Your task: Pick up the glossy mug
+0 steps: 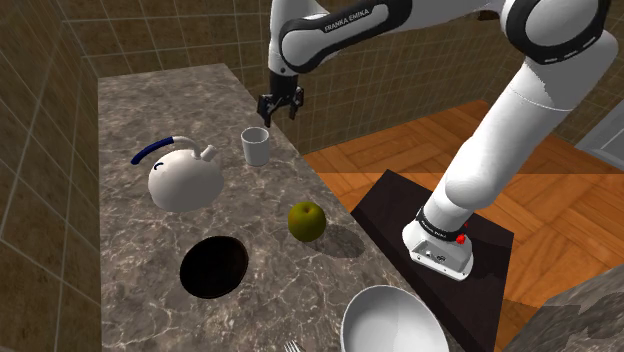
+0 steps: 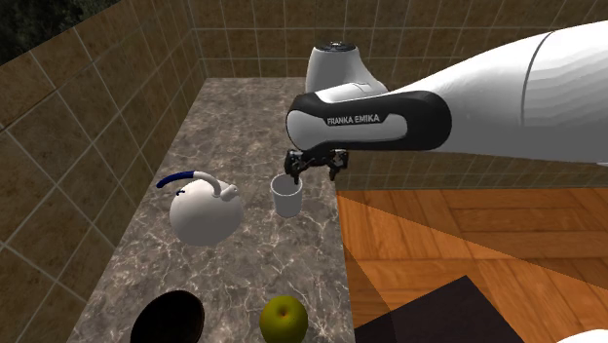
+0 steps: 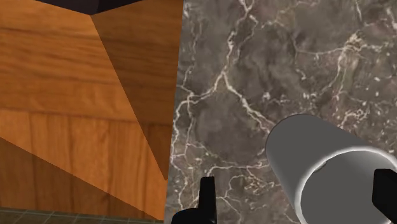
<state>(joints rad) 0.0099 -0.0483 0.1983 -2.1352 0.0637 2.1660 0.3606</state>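
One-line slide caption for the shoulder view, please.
Open all-black two-finger gripper hovers just above a white cylindrical mug on the dark veined marble counter, near a white blue-handled kettle.

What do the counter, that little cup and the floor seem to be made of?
The counter looks like polished marble or a similar stone: dark grey with pale branching veins. The mug is plain white and smooth, with no pattern; perhaps glazed ceramic, but its look leaves that open. The floor looks like wood: orange-brown planks with visible grain.
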